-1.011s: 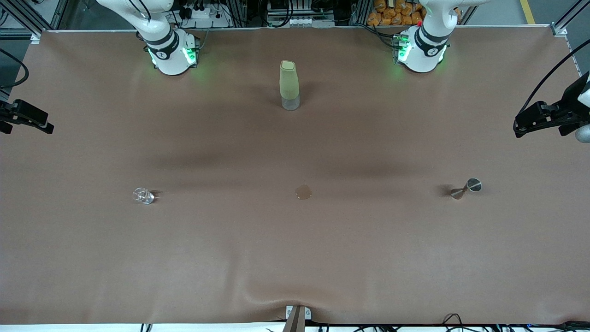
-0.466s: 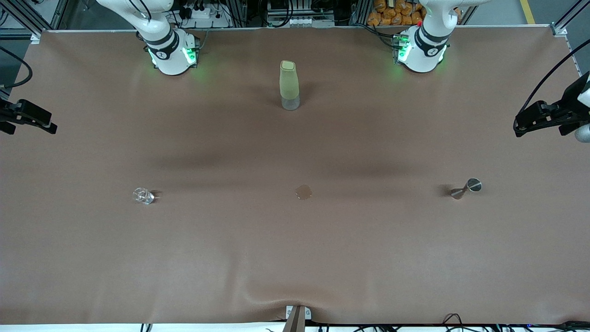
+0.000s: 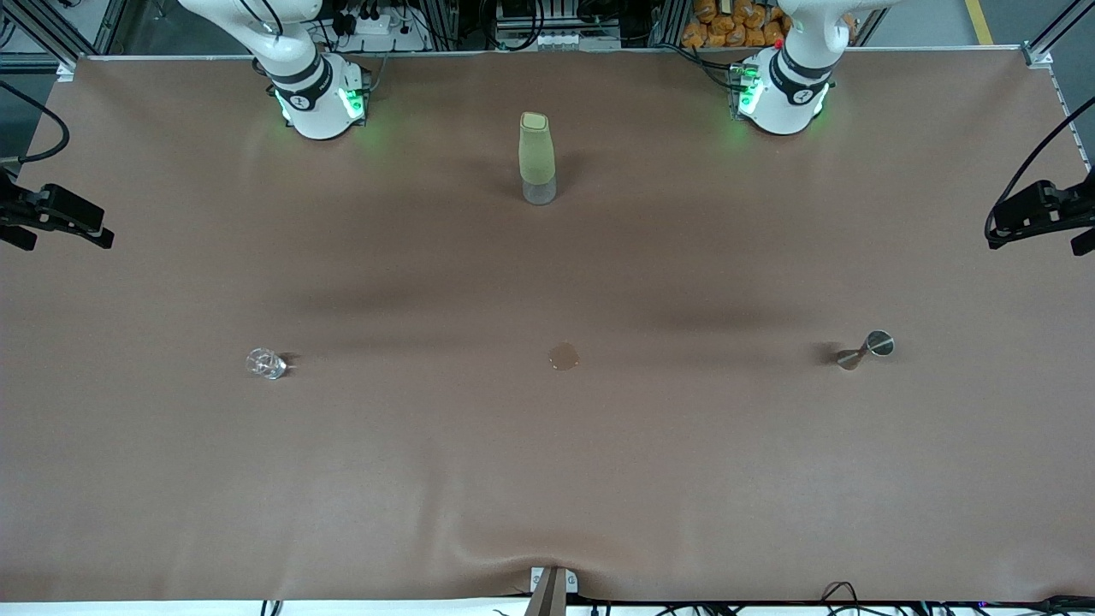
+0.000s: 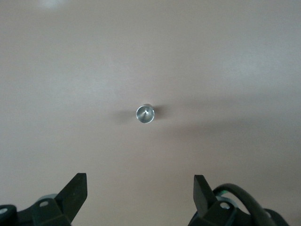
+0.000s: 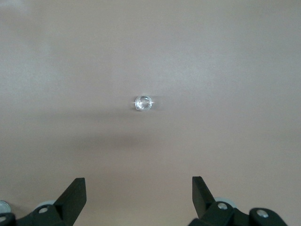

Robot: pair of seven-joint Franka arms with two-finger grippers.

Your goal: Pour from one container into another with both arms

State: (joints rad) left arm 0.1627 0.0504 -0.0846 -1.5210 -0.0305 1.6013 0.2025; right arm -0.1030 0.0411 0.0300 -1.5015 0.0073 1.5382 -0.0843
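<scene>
The small clear glass tumbler (image 3: 266, 364) stands upright toward the right arm's end of the table. In the right wrist view the tumbler (image 5: 143, 103) lies far below, seen from above. My right gripper (image 5: 138, 184) hangs high above it, open and empty. The silver jigger (image 3: 864, 349) stands toward the left arm's end. The left wrist view looks down into the jigger (image 4: 145, 113), with my left gripper (image 4: 141, 181) open and empty high above it. In the front view only the black hands show, the right hand (image 3: 60, 220) and the left hand (image 3: 1038, 213), each at an edge.
A tall pale-green bottle (image 3: 536, 158) with a clear base stands between the two arm bases. A small round brown disc (image 3: 564, 356) lies on the brown table cover (image 3: 547, 479), midway between tumbler and jigger.
The left arm's hand has drifted outward toward its end of the table. The right arm's hand has crept slightly inward. Tumbler, jigger and bottle have not moved.
</scene>
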